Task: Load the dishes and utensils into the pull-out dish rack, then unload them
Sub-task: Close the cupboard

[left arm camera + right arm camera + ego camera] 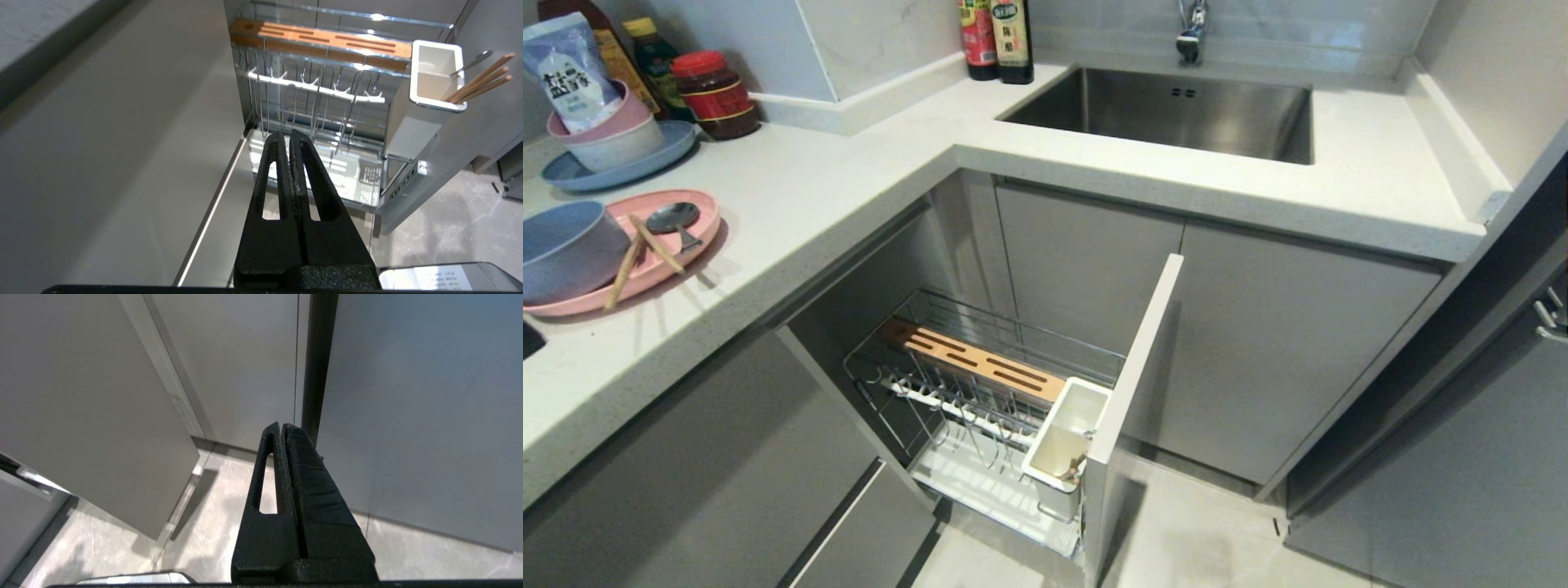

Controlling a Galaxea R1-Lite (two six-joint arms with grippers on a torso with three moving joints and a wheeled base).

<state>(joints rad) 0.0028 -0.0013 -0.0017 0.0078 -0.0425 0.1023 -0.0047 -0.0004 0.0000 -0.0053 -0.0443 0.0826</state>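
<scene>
From the left wrist and the head: chopsticks (pixel 480 83) upright inside the utensil box (pixel 434 77).

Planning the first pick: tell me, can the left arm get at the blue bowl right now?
Probably yes: the blue bowl sits uncovered on the pink plate at the counter's near edge; chopsticks merely lean beside it.

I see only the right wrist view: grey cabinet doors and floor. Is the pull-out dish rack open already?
Observer: Yes, the chrome wire pull-out dish rack stands drawn out under the white counter.
Operator: Where are the dishes?
Observer: The periwinkle-blue round bowl sits on the large round pink plate on that counter, at the robot's left.
Operator: And the utensils?
Observer: The slim silver metal spoon and the light wooden chopsticks lie on the same plate, beside the bowl.
</scene>
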